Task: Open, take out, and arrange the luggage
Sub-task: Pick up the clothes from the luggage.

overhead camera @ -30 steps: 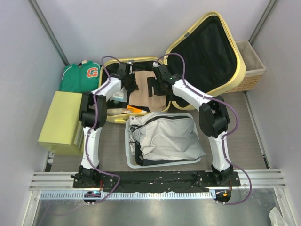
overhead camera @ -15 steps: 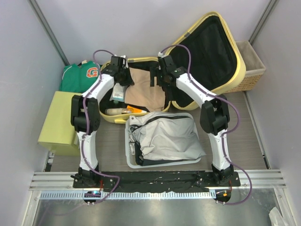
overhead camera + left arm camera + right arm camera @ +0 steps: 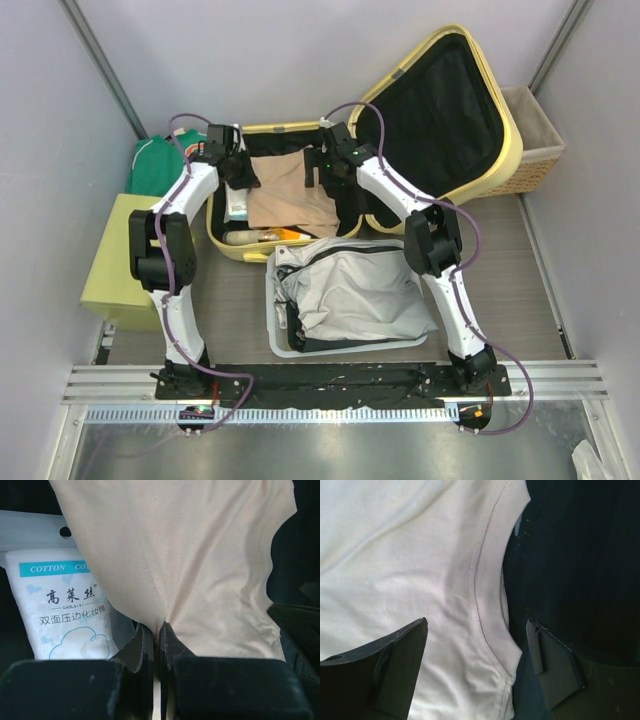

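We see the luggage lying open at the far middle of the table. Its lid is propped up toward the right, with the black lining showing. Our left gripper is pinched tight on a fold of the beige garment inside the case, just beside a packet of cotton pads. Our right gripper stands wide over the garment's stitched hem, at the edge of the lining. Whether it touches the cloth, we cannot tell.

Pale grey walls, grey wood-grain tabletop — metal rail along near edge, even light
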`<state>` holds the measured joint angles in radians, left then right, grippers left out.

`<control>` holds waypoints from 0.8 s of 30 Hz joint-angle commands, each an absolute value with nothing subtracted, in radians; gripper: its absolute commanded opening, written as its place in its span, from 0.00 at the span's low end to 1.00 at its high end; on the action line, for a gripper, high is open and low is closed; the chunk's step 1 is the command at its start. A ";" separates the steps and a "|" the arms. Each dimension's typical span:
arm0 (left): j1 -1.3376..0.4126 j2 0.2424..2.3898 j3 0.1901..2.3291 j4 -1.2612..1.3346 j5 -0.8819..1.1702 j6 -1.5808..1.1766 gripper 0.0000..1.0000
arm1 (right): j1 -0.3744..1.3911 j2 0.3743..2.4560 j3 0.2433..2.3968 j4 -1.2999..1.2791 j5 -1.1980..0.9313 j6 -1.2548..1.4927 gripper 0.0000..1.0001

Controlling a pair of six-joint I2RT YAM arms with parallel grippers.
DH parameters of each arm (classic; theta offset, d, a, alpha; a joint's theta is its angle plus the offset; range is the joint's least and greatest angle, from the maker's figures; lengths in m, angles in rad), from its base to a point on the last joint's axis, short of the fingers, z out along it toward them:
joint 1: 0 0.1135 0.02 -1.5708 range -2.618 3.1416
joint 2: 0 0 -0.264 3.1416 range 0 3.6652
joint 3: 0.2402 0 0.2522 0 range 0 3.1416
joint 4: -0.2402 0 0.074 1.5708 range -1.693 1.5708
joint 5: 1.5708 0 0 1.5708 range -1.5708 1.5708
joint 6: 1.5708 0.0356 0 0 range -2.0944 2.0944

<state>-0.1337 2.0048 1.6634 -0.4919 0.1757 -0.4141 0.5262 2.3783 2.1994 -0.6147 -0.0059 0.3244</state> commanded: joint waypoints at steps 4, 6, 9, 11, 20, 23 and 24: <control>-0.120 1.962 1.674 -0.482 0.224 -0.410 0.00 | 0.522 2.499 2.344 -0.603 -0.086 0.337 0.89; -0.121 1.963 1.670 -0.482 0.227 -0.411 0.00 | 0.522 2.511 2.345 -0.581 -0.097 0.348 0.89; -0.120 1.965 1.663 -0.480 0.235 -0.414 0.00 | 0.522 2.537 2.359 -0.560 -0.129 0.362 0.88; -0.121 1.967 1.663 -0.479 0.236 -0.416 0.00 | 0.526 2.549 2.365 -0.551 -0.146 0.365 0.87; -0.123 1.979 1.657 -0.476 0.258 -0.426 0.00 | 0.557 2.562 2.353 -0.473 -0.132 0.356 0.62; -0.121 1.979 1.655 -0.474 0.258 -0.425 0.00 | 0.557 2.566 2.358 -0.472 -0.107 0.364 0.41; -0.121 1.974 1.654 -0.476 0.259 -0.425 0.00 | 0.557 2.557 2.355 -0.477 -0.088 0.364 0.32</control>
<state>-0.1284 2.0022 1.6569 -0.4908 0.2291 -0.4191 0.5457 2.5557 2.3173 -0.5354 -0.1078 0.3489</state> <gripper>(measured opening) 0.041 0.439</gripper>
